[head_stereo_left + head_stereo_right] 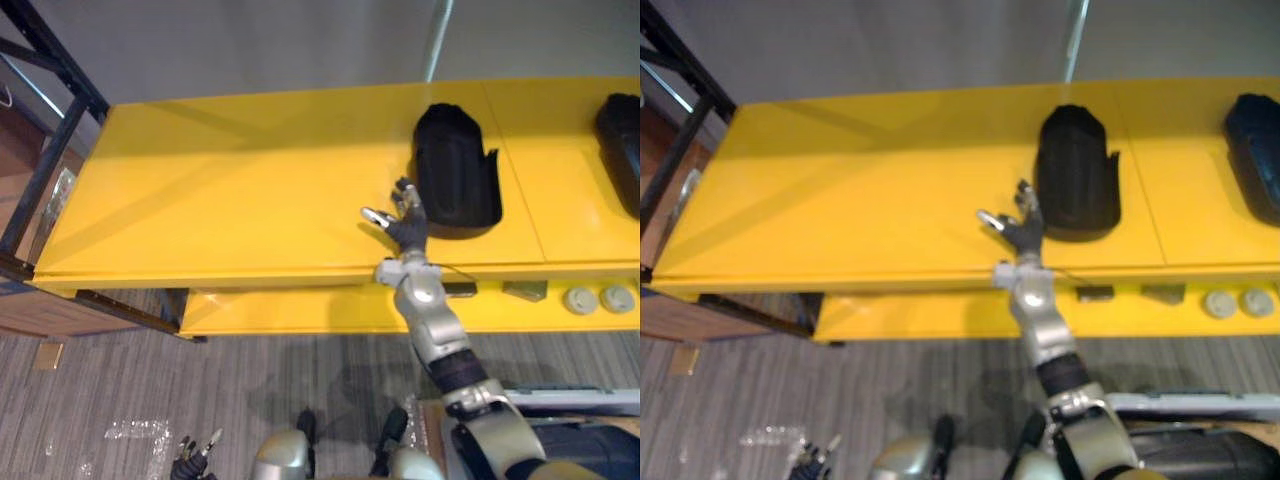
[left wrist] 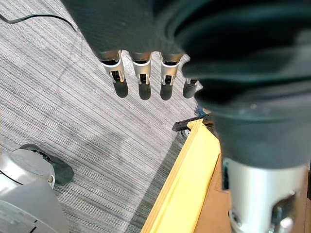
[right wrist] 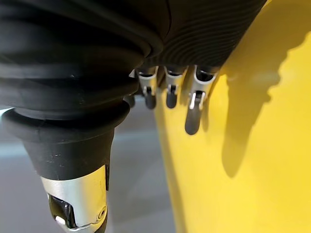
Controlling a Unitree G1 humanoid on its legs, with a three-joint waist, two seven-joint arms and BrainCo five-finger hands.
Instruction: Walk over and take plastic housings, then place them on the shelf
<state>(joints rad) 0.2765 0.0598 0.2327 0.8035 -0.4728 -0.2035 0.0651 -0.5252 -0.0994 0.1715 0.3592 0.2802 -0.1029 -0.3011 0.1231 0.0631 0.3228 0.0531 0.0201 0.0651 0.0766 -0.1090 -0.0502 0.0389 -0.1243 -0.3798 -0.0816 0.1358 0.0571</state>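
One black rack: it stands at the far left, by the end of the yellow shelf.
Left hand: it hangs low over the grey carpet. Its fingers are straight and it holds nothing.
Yellow shelf: it has a wide, flat top. The left half is bare.
Lower shelf: it is yellow too and peeks out under the front edge.
Right hand: it reaches onto the shelf top, near the front edge. Its fingers are spread wide, with the thumb out to the left. It holds nothing.
First plastic housing: it is black and lies flat on the shelf top, just right of the right hand's fingertips. I cannot tell if they touch it.
Second plastic housing: it is black and lies on the shelf top at the far right, well apart from the first.
Round grey discs: two sit side by side on the lower shelf, at the right.
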